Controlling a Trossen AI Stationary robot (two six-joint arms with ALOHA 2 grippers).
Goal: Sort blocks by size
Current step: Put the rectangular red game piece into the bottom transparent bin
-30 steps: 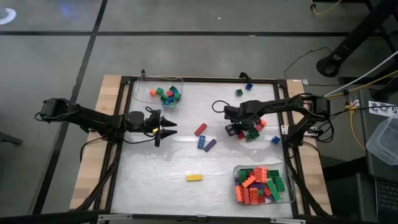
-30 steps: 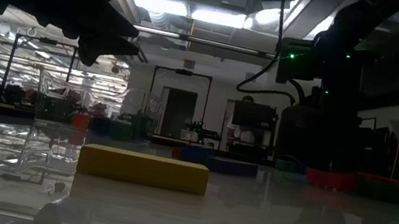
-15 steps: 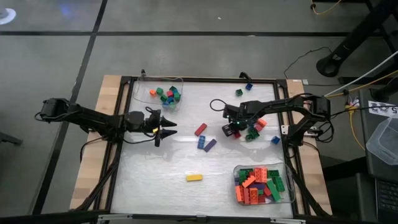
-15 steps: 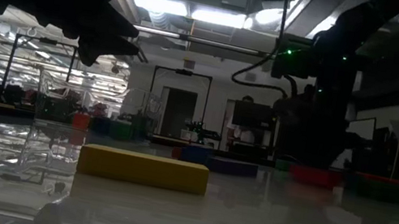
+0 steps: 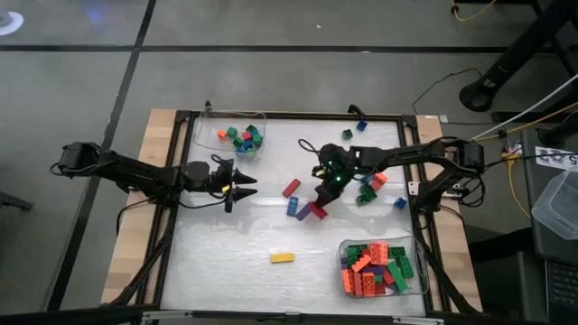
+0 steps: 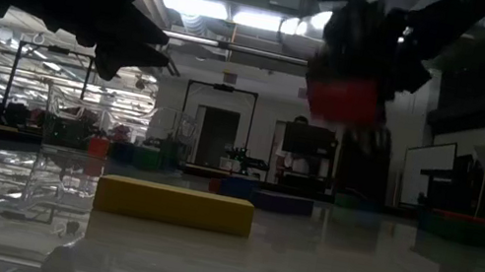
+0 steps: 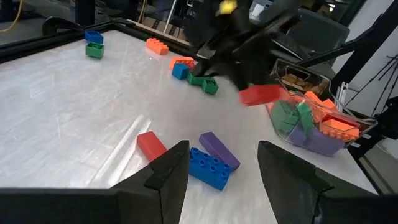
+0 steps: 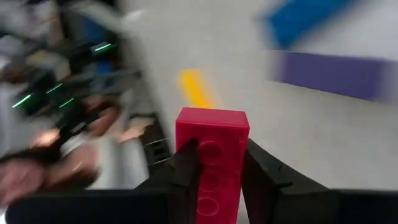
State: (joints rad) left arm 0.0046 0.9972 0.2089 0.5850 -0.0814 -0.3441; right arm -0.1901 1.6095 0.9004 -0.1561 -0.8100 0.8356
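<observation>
the right hand (image 5: 319, 209) was closed on a red block (image 8: 211, 155), lifted clear of the table (image 5: 235, 262), as seen in the low view (image 6: 342, 102). a second before, this hand had been low over the small cluster of blocks (image 5: 368, 187) at 3 o'clock; it had since been swung toward the table's centre and was placed just beside the purple block (image 5: 304, 211) and blue block (image 5: 293, 207). the red block (image 5: 291, 188) lying at 11 o'clock of them was left unmoved, as was the yellow block (image 5: 282, 257) at 6 o'clock. the left hand (image 5: 242, 186) was kept at 9 o'clock, its fingers (image 7: 166, 180) spread apart and empty, unchanged. the clear trays at 11 o'clock (image 5: 262, 122) and 5 o'clock (image 5: 424, 271) were unchanged.
</observation>
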